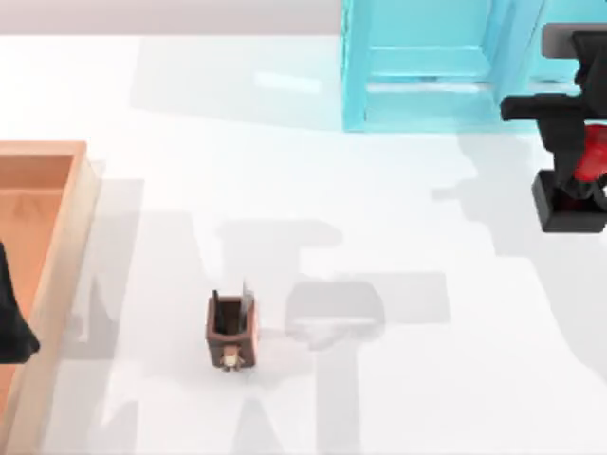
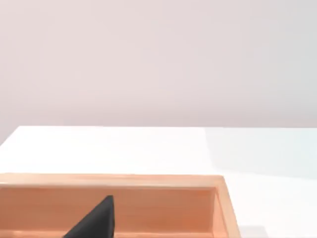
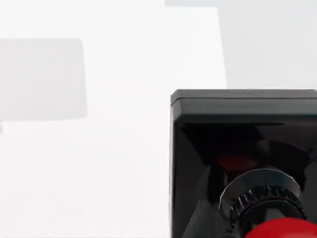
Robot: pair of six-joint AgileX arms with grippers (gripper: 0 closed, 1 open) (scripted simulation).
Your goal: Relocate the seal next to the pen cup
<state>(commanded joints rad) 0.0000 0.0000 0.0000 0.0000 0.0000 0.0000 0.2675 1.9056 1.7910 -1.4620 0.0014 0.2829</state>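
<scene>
The seal (image 1: 577, 185) sits at the far right of the counter (image 1: 379, 209), its black square base toward the near side and its glossy red knob showing between the dark parts of my right arm. The right end effector (image 1: 580, 156) is down on it — black fingers flank the red knob, though whether they are clamped on it or merely apart around it I cannot tell. In the right wrist view the seal (image 3: 247, 168) fills the near corner: the black base, a ribbed metallic collar and the red knob at the frame's edge.

The pen cup (image 1: 230, 327) stands well apart from the seal, left of centre and toward the near edge, upright, dark pens poking out and a tiny pale figure on its front.

A translucent blue cabinet (image 1: 427, 66) stands at the far side. An orange-brown wooden tray (image 1: 66, 246) lies along the left edge — the left end effector (image 1: 14, 322) is over it, its state impossible to tell; the left wrist view shows the tray's rim (image 2: 148, 179) and one dark fingertip (image 2: 96, 220).
</scene>
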